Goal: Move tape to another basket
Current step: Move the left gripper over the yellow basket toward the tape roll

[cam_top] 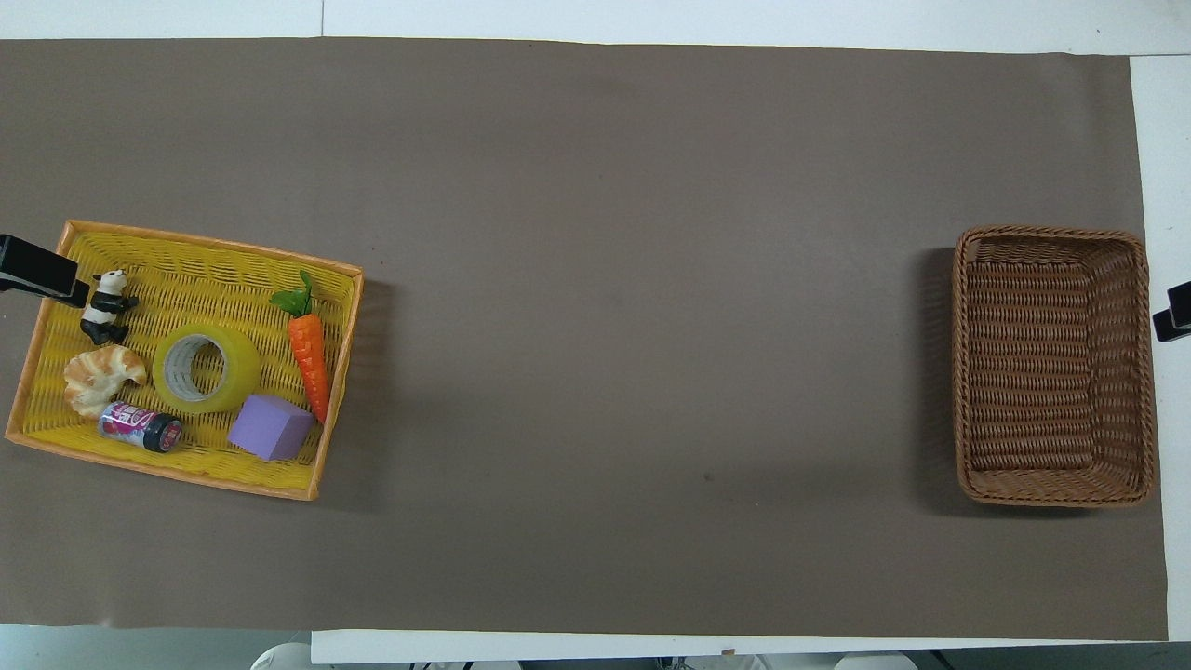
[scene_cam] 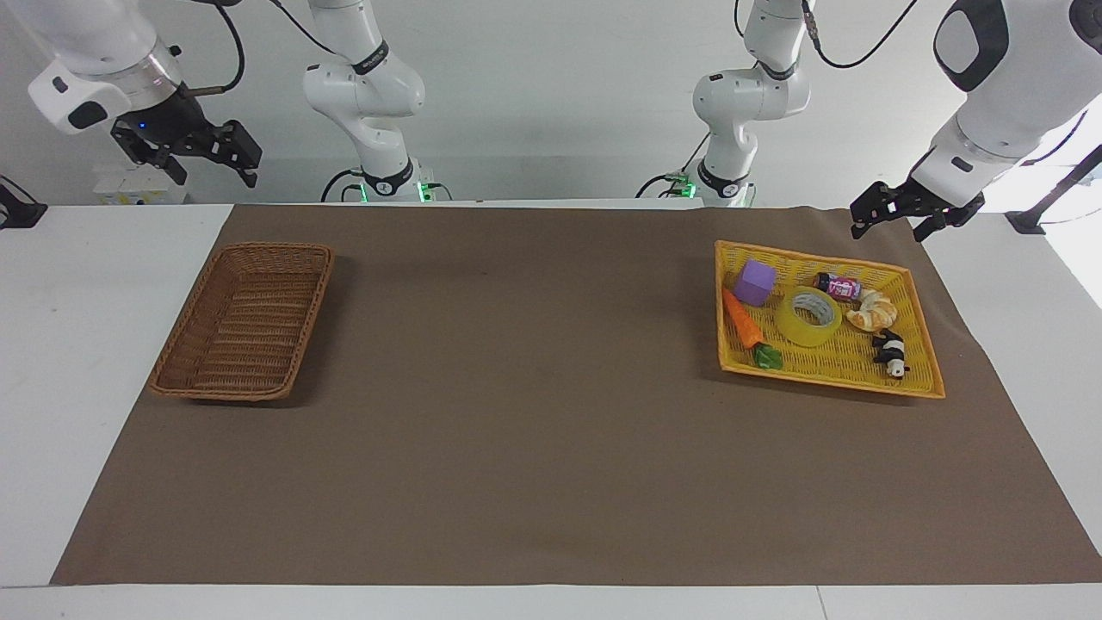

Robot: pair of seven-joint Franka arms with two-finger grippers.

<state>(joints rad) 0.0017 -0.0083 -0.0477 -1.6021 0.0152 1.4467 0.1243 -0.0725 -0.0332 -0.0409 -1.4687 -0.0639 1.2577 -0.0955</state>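
The tape [scene_cam: 807, 316] [cam_top: 207, 368], a wide yellow roll with a pale core, lies flat in the middle of a yellow mesh basket [scene_cam: 835, 357] [cam_top: 214, 270] at the left arm's end of the table. The brown wicker basket [scene_cam: 245, 323] [cam_top: 1033, 363] stands with nothing in it at the right arm's end. My left gripper [scene_cam: 895, 222] hangs open in the air over the mat's edge beside the yellow basket, holding nothing. Raised beside the wicker basket, my right gripper [scene_cam: 207, 168] is open too and holds nothing. Neither one touches anything.
Around the tape in the yellow basket lie a purple cube [scene_cam: 754, 282], a toy carrot [scene_cam: 742, 320], a croissant [scene_cam: 872, 312], a panda figure [scene_cam: 891, 351] and a small pink can [scene_cam: 838, 286]. A brown mat [scene_cam: 534, 413] covers the table between the two baskets.
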